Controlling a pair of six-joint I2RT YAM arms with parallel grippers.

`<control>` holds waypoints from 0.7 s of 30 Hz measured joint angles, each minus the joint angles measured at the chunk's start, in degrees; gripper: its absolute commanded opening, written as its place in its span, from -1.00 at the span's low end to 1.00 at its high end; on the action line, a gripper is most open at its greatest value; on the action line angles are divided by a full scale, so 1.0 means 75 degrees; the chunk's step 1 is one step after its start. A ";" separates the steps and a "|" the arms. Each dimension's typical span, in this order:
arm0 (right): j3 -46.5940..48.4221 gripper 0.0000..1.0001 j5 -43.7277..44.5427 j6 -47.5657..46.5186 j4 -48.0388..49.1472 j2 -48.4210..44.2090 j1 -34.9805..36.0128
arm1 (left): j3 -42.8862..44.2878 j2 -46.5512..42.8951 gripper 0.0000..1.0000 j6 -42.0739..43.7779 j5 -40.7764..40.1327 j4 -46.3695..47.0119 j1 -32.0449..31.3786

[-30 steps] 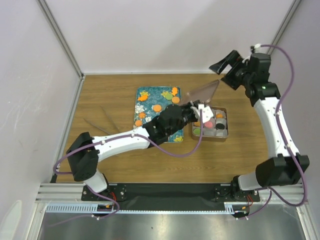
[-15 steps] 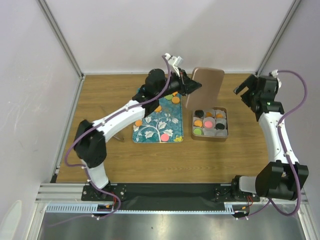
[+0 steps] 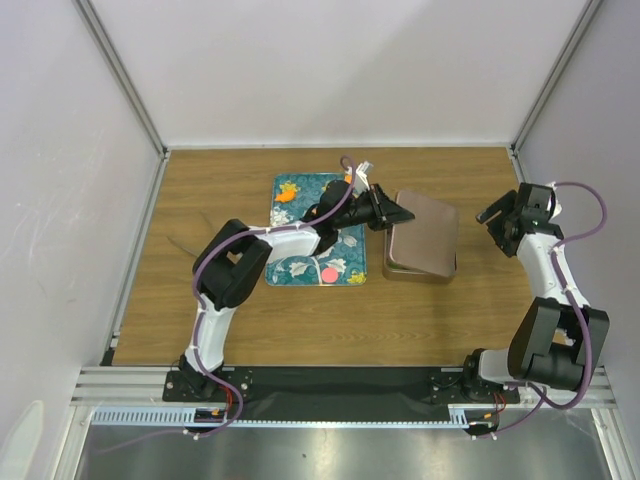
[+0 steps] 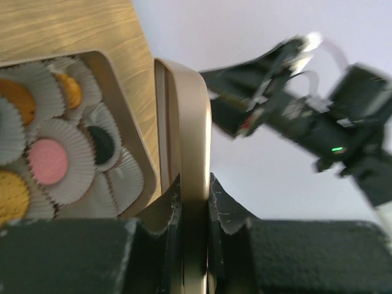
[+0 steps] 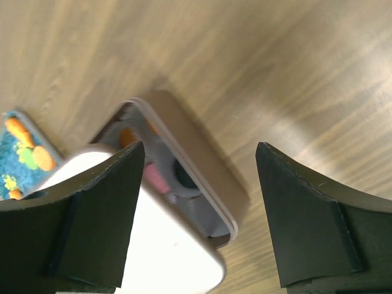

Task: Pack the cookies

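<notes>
Now, this looks like the closing step: the left gripper [image 4: 195, 190] is clamped on the edge of the rose-gold tin lid [image 3: 425, 235], held over the cookie tin [image 4: 122, 128] at centre right of the overhead view but not seated. Cookies [image 4: 47, 160] sit in paper cups inside, and the right gripper [image 5: 199, 150] hovers with its fingers apart at the right. Next, I'd say, the lid needs squaring to the rim and lowering flat, though a pink cookie [image 3: 328, 273] lies on the teal floral tray [image 3: 300, 262]. No brand or readable writing shows anywhere.
</notes>
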 measured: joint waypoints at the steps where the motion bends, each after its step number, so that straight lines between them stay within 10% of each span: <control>1: -0.0108 0.58 -0.0076 0.0023 0.0026 0.0047 -0.0067 | 0.0000 0.0067 -0.92 -0.0169 -0.0009 0.0181 0.0000; 21: -0.0947 0.88 -0.1355 0.0533 0.1306 0.0221 -0.0280 | 0.0003 0.1335 -0.84 -0.2072 -0.0717 0.1926 0.0009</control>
